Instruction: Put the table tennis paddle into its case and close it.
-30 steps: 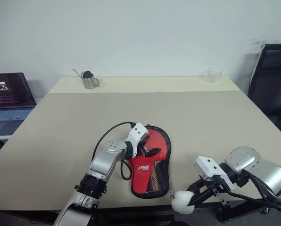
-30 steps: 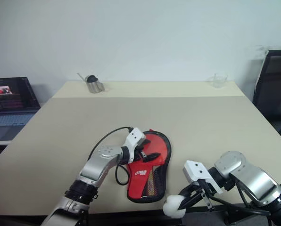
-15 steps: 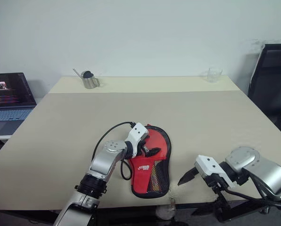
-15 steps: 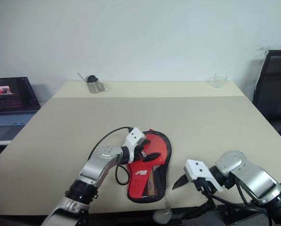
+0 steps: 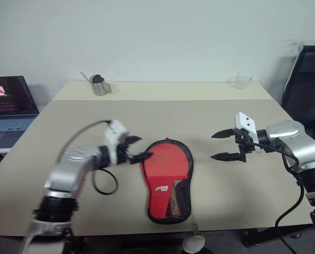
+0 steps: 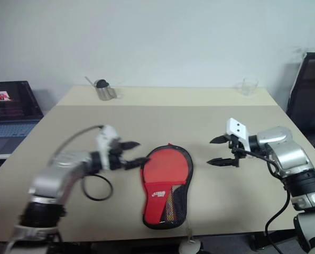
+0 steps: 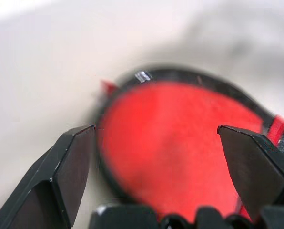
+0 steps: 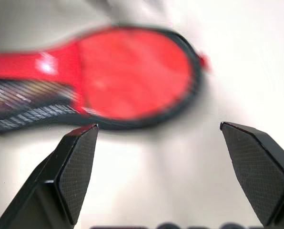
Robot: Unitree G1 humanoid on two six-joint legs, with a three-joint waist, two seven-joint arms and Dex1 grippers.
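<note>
Lying flat near the front edge of the matte beige table (image 5: pixel 242 174): the case (image 5: pixel 168 180), a soft paddle-shaped pouch, red fabric with black edging, white lettering and a black mesh pocket at its narrow end; a white ball (image 5: pixel 193 243) hung on a cord below the table edge. No paddle could be made out apart from the case.

Head views: left claw (image 5: pixel 138 148) released, fingers spread, hovering just left of the case's round end, pointing right. Right claw (image 5: pixel 221 145) released, well right of the case, pointing left, above the table.

Left wrist view: smooth red round face, black rim, between two spread black fingers (image 7: pixel 70 167).

Right wrist view: textured black pads (image 8: pixel 77 167) apart, the case beyond.
</note>
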